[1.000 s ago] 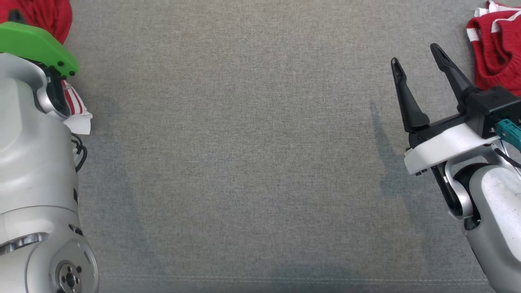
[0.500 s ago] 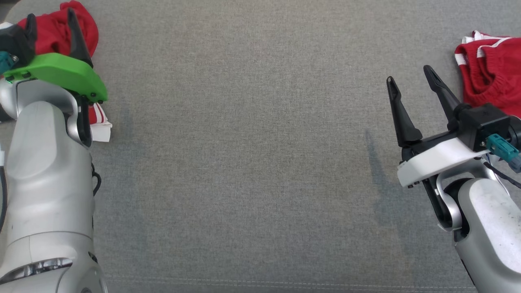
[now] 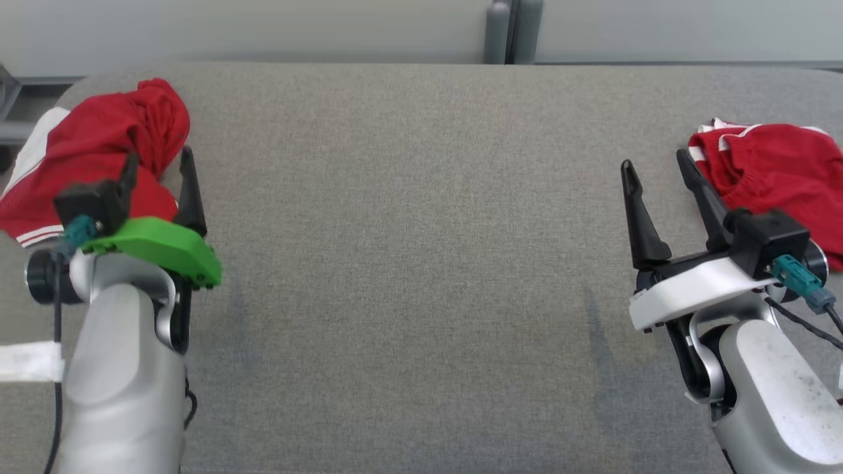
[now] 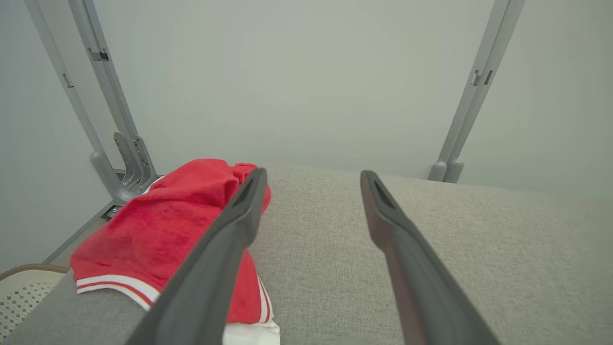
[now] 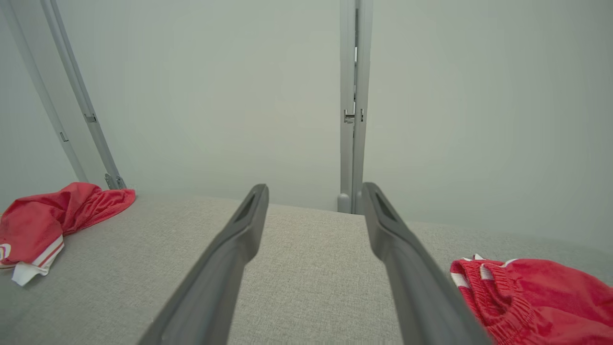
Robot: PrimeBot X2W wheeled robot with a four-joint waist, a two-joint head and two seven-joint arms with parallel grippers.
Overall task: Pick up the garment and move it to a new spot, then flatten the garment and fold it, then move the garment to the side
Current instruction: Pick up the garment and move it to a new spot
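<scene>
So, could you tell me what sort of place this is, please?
Likely a robot lab work cell: grey fabric-covered table, pale wall panels on metal posts, left garment and right garment laid out.

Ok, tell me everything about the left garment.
The left garment is red soft cloth with white trim and striped bands at its hems. It lies crumpled in a heap at the far left corner of the grey table. The open left gripper stands at its near side; contact cannot be told.
</scene>
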